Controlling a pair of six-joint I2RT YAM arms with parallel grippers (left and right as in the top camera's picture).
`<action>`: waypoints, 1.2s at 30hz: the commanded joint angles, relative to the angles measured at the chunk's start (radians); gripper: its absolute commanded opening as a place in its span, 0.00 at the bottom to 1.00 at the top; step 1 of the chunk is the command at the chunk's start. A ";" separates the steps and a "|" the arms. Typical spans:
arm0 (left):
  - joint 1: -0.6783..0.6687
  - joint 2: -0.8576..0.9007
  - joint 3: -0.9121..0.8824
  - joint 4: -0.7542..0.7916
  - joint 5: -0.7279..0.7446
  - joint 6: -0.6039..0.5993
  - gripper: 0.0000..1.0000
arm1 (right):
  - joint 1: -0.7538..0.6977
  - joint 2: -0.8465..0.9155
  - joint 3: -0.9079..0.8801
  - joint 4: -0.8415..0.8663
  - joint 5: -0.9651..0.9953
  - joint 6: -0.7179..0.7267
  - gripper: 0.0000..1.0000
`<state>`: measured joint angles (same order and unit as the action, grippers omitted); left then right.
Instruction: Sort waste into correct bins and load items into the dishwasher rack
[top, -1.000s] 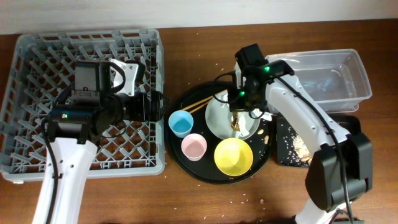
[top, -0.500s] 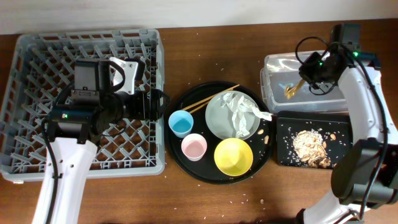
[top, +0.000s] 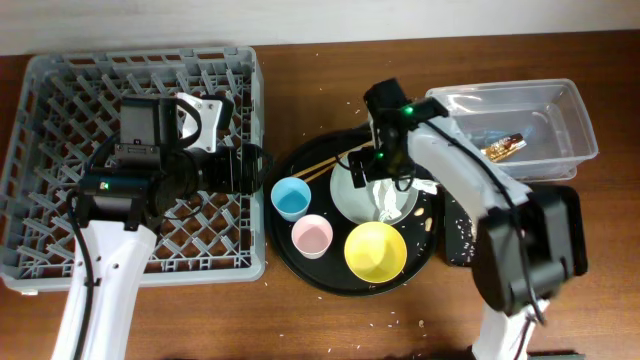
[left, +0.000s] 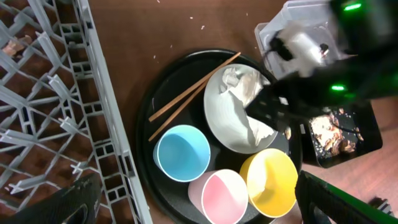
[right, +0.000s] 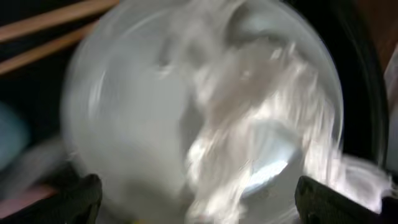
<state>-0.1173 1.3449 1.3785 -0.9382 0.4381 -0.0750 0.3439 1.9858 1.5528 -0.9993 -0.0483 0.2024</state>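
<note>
— The white tissue (left: 244, 87): where is it?
— Crumpled on the pale plate (top: 350, 195), mostly over its right half. The right wrist view of it is badly smeared, so I can't make out any food in it.
— And the right end effector (top: 372, 170)?
— Directly over that plate, fingers spread wide with nothing between them. I can't tell whether it touches the tissue.
— Any other waste?
— The foil wrapper (top: 503, 147) lies inside the clear tub (top: 585, 130) at the far right of the tabletop (top: 300, 70). Just beside the tub, on the robot's side, sits the shallow black tray (left: 372, 138) with beige scraps (left: 328, 129) in it. From overhead the right arm (top: 470, 185) covers much of that tray.
— The dishes?
— All on the round black tray (top: 330, 275). The blue cup (top: 291, 198) stands left of the plate and the pink cup (top: 312, 237) is just beside it. The yellow bowl (top: 375, 250) sits next to the pink cup, below the plate in the overhead view. The chopsticks (left: 193, 87) lie side by side, slanting along the plate's upper-left rim.
— The rack?
— The grey rack (top: 60, 120) fills the left side, with the left arm (top: 110, 250) stretched over it. The left end effector (top: 258, 168) is at its right edge, near the blue cup, fingers wide apart and empty.
— Anything loose?
— Pale crumbs (top: 420, 323) are scattered on the tabletop.
</note>
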 joint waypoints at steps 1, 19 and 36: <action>0.000 0.002 0.016 0.002 0.010 -0.006 0.99 | -0.025 0.090 -0.006 0.055 0.056 -0.005 0.99; 0.000 0.002 0.016 -0.001 0.007 -0.006 0.99 | -0.471 -0.128 0.229 0.004 -0.090 0.051 0.82; 0.064 0.002 0.016 -0.092 -0.164 -0.164 0.99 | 0.261 -0.288 -0.285 0.121 -0.307 0.180 0.63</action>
<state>-0.0757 1.3468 1.3823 -1.0138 0.2951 -0.1909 0.5682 1.6978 1.3411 -0.9352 -0.3546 0.3038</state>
